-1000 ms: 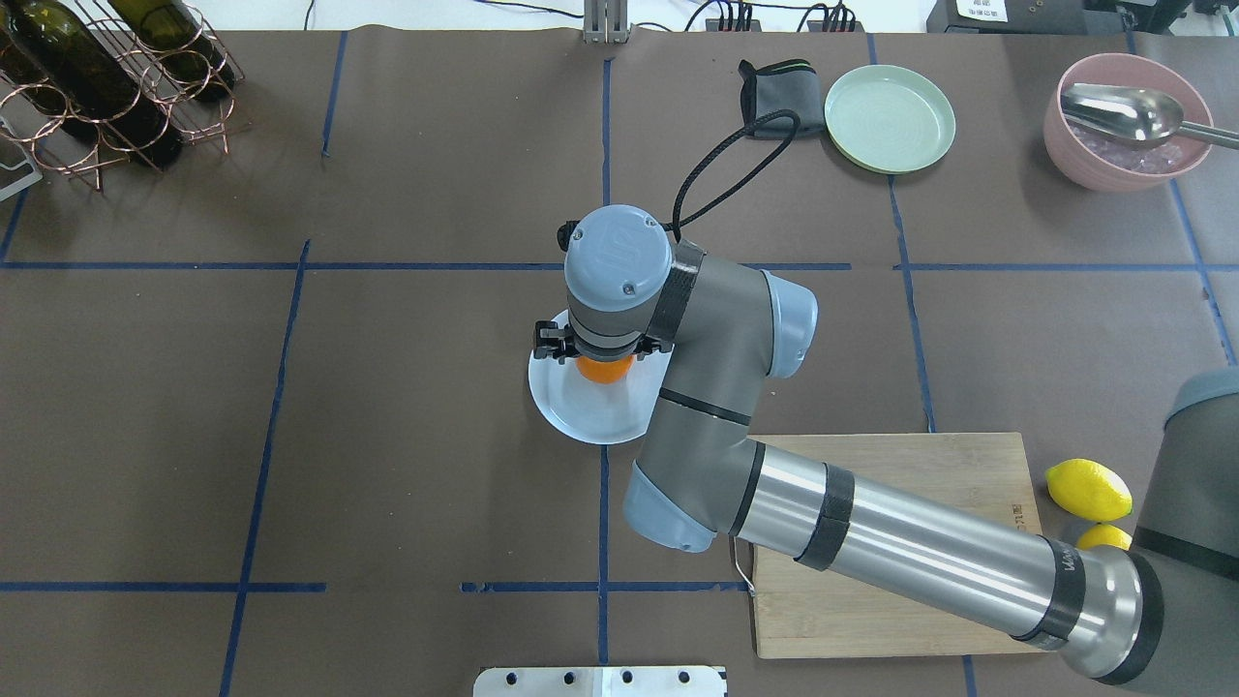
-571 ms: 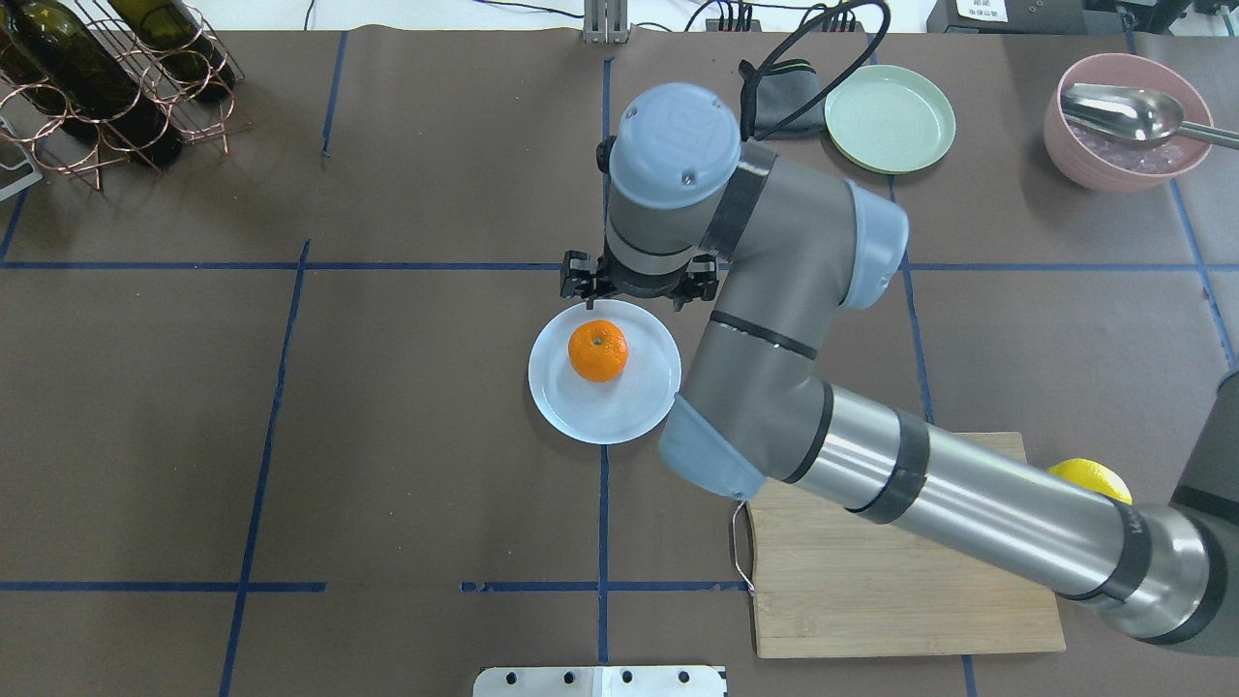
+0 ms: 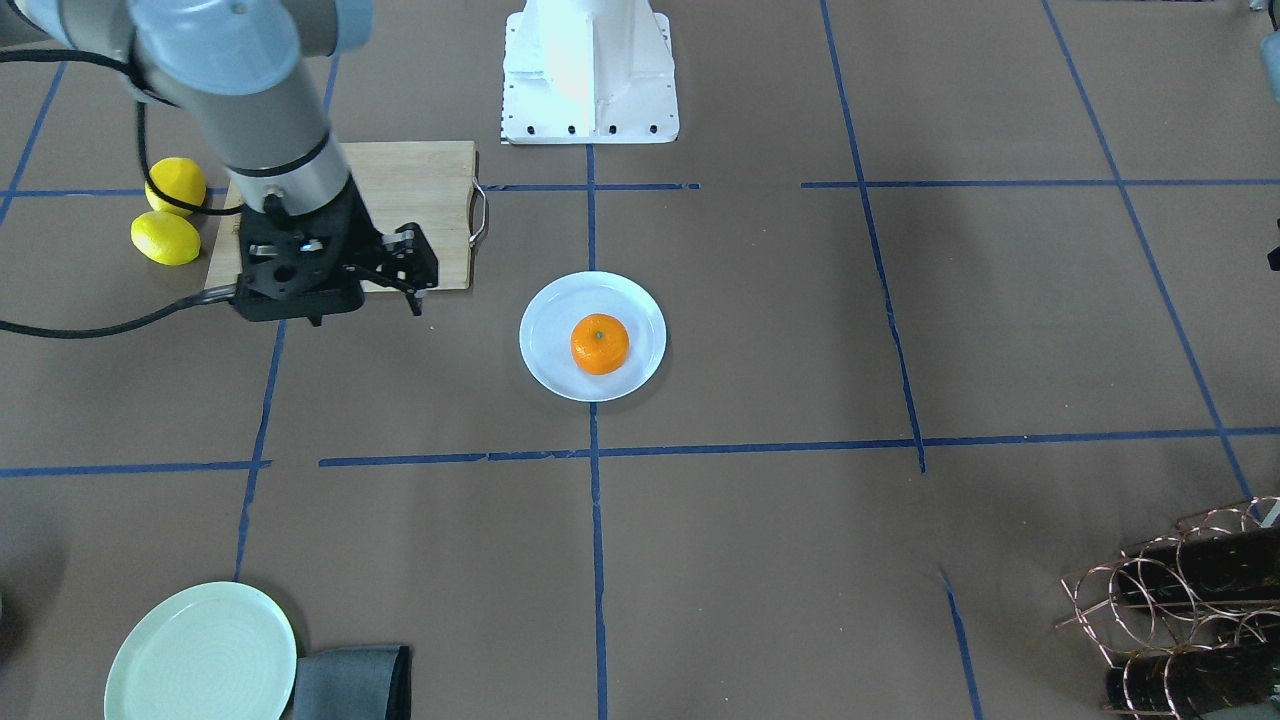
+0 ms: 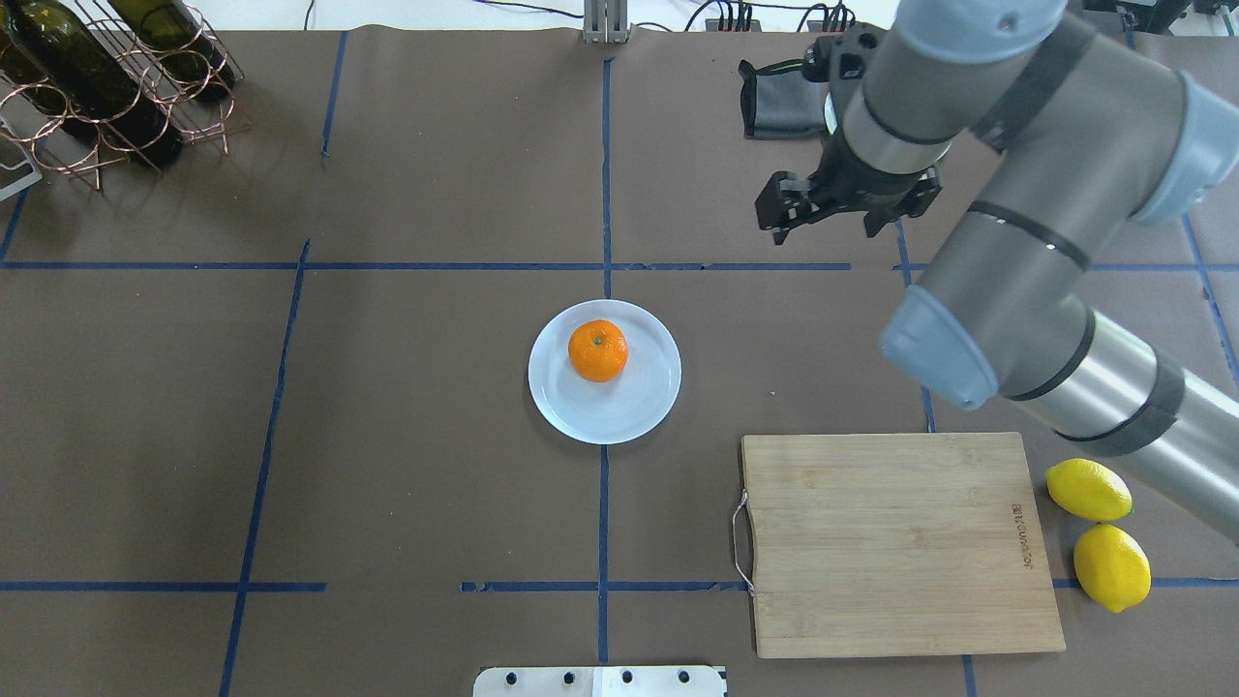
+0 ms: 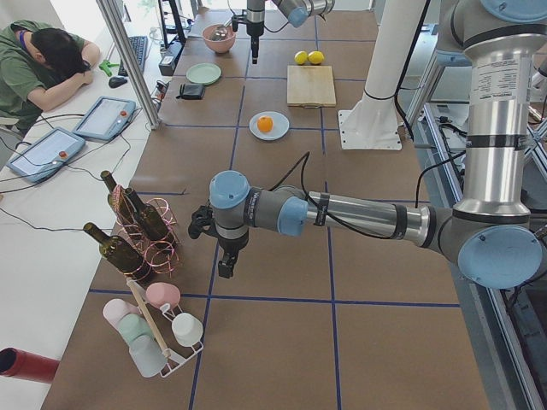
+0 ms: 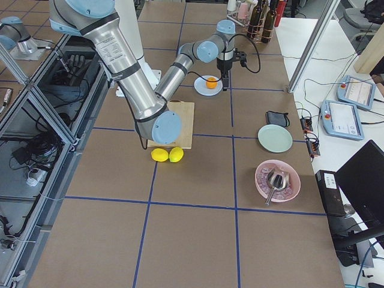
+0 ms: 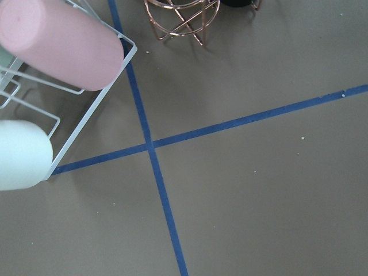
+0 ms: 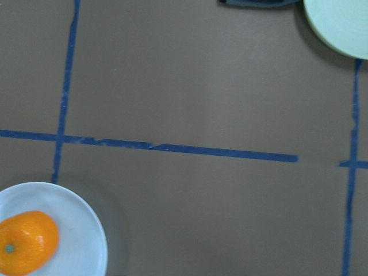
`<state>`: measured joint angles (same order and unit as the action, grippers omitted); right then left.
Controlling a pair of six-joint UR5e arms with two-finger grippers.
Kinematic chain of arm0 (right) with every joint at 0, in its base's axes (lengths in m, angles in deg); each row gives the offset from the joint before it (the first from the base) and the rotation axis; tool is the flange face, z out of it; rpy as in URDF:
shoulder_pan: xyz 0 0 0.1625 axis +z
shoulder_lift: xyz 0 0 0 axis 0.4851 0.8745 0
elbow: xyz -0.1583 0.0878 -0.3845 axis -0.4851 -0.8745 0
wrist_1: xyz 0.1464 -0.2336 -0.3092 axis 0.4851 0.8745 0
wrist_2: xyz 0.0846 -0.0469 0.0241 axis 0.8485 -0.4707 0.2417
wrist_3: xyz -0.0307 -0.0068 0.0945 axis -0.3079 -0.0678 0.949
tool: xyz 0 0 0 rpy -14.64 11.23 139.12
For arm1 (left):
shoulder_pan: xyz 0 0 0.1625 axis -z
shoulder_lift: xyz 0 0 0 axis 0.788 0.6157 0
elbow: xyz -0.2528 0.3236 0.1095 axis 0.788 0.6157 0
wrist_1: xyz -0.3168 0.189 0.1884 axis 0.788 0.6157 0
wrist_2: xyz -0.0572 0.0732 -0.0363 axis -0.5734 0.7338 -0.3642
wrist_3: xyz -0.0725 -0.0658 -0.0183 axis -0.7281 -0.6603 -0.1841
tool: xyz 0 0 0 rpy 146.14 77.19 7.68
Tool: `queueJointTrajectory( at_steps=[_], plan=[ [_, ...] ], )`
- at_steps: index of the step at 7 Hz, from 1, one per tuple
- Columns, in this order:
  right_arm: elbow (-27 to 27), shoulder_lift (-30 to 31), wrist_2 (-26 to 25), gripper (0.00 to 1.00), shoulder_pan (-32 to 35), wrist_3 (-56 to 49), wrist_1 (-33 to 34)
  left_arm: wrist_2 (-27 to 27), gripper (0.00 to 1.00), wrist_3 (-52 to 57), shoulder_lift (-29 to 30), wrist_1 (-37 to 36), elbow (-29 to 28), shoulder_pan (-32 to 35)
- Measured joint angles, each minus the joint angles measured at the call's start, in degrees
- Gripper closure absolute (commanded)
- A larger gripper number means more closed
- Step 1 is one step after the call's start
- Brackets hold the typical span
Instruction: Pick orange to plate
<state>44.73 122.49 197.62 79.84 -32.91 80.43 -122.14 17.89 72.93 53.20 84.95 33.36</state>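
The orange (image 4: 597,350) sits on the white plate (image 4: 639,407) at the table's centre, slightly toward the plate's far rim, with nothing touching it. Both also show in the front view, orange (image 3: 600,344) on plate (image 3: 545,350), and at the lower left of the right wrist view, orange (image 8: 26,241). My right gripper (image 4: 840,215) hangs open and empty high above the table, well to the back right of the plate. My left gripper (image 5: 224,266) points down near the wine rack at the table's left end; whether it is open or shut I cannot tell.
A wooden cutting board (image 4: 895,542) lies front right, with two lemons (image 4: 1089,489) beside it. A pale green plate (image 3: 200,655) and a grey cloth (image 4: 779,102) are at the back right. A wine rack (image 4: 106,77) stands back left, a cup rack (image 5: 158,333) beyond it.
My right gripper let go of the orange on the plate, rose, and swung away to the back right. The orange stays on the plate.
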Motion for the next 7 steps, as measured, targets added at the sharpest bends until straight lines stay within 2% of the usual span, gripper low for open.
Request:
queueJointTrajectory(
  at_steps=[2, 5, 7],
  plan=[
    [0.28, 6.37, 6.92, 0.0, 9.04, -12.96, 0.2, -0.67, 0.0, 1.26, 0.01, -2.71, -0.98, 2.35],
    [-1.83, 14.37, 12.27, 0.0, 19.26, -29.76, 0.2, -0.67, 0.0, 1.28, 0.3, -5.72, -1.18, 4.37],
    [-5.77, 19.13, 14.63, 0.0, 26.26, -42.08, 0.15, -0.54, 0.0, 1.16, -0.11, -5.94, -1.23, 5.25]
  ],
)
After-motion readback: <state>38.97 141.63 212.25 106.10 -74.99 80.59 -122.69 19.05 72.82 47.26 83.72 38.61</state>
